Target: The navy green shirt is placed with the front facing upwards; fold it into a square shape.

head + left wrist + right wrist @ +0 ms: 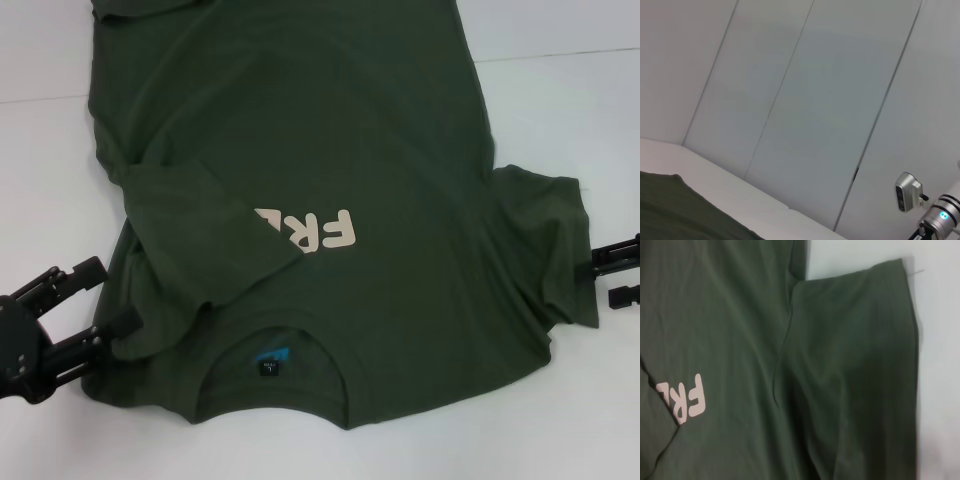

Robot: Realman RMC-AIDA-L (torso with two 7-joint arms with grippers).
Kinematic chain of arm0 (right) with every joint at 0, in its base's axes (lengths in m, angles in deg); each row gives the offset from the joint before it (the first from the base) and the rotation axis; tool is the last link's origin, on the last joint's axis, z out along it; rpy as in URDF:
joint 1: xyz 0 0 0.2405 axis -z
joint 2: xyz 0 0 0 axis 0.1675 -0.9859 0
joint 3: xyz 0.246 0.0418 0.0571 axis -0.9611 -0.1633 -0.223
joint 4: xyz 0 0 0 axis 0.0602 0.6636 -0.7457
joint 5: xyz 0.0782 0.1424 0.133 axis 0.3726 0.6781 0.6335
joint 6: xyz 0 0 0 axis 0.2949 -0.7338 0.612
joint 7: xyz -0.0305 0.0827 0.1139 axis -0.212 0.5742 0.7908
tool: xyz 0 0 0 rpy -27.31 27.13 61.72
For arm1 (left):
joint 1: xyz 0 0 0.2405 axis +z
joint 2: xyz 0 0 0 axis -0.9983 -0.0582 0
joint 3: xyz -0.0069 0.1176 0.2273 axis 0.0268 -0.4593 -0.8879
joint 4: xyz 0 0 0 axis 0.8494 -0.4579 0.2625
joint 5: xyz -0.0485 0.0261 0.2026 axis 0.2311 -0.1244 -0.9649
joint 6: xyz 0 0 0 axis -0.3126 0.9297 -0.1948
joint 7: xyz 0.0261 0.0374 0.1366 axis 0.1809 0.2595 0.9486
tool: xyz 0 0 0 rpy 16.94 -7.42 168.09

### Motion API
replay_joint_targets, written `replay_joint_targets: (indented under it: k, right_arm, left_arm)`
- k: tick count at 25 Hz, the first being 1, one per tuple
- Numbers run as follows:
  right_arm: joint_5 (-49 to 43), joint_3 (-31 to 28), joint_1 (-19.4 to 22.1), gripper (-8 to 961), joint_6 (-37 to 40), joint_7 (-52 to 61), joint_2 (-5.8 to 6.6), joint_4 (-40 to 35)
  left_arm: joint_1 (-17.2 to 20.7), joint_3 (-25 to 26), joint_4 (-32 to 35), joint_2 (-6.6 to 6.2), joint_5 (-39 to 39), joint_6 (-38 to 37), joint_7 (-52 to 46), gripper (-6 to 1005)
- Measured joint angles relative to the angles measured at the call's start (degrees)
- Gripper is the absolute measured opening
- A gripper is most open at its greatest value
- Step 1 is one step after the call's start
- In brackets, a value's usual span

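On the white table (560, 100) lay the navy green shirt (350, 150), print upward, collar nearest the robot, its left sleeve folded over the chest letters. Above the shirt's left shoulder sat the left gripper (95, 305), fingers spread wide. Just beyond the right sleeve sat the right gripper (618, 272), fingers apart.

shirt (330, 150) left sleeve folded inward, table (580, 100)

Left arm raised and right arm low at the sides, near edge.
Left gripper (105, 300) comes in from the left, black jaws spread apart and pointing right, lower finger (118, 325) above cloth. Right gripper (612, 270) only partly in view at the right edge, jaws pointing left; its wrist camera (907, 191) shows in the left wrist view.
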Motion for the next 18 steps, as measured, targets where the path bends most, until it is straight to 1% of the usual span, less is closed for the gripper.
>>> replay_joint_targets:
  k: [7, 15, 18]
  right_arm:
    - [-0.09, 0.0, -0.94, 700, -0.61, 0.31, -1.03, 0.2]
    - [-0.08, 0.08, -1.78, 699, -3.72, 0.83, -1.24, 1.18]
    - [0.07, 0.0, -2.03, 699, -4.64, 1.13, -1.56, 1.2]
  left_arm:
    - [0.01, 0.0, -0.02, 0.0, 0.0, -0.01, -0.01, 840]
    - [0.05, 0.0, 0.02, 0.0, 0.0, -0.02, 0.01, 840]
    - [0.07, 0.0, 0.04, 0.0, 0.0, -0.02, 0.01, 840]
